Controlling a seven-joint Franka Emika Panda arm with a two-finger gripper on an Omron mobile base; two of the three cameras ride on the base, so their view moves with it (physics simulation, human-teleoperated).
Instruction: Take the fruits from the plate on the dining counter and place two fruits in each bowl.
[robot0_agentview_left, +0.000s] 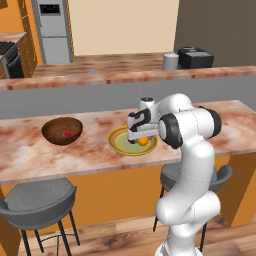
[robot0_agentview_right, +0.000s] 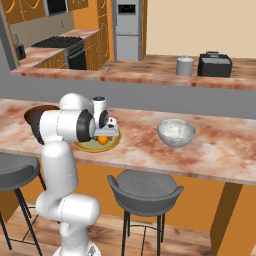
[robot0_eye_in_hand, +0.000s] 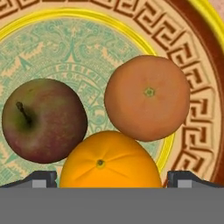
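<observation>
The pinkish marbled dining counter (robot0_agentview_left: 90, 150) is stretching across the middle of the left base view. At its left the brown wooden bowl (robot0_agentview_left: 62, 131) is holding a pinkish-red fruit (robot0_agentview_left: 66, 133). At centre, the plate (robot0_agentview_left: 118, 142) is sitting under the gripper (robot0_eye_in_hand: 112, 178), whose fingertips (robot0_eye_in_hand: 41, 178) are standing wide apart, flanking the yellow-orange fruit (robot0_eye_in_hand: 109, 160) without gripping it. Above it in the hand view, the dark fruit (robot0_eye_in_hand: 43, 119) is lying left, the orange fruit (robot0_eye_in_hand: 147, 97) right. In the right base view, the grey stone bowl (robot0_agentview_right: 176, 132) is resting right of the plate.

the white arm (robot0_agentview_left: 192, 165) was raised from its base, bent at the elbow and folded forward and down, so that the hand was pointed downward. the gripper (robot0_eye_in_hand: 111, 177) was held low, its 2 dark fingertips (robot0_eye_in_hand: 41, 178) spread wide apart at either side of the hand view. in both base views the fingers were showing below the hand.
</observation>
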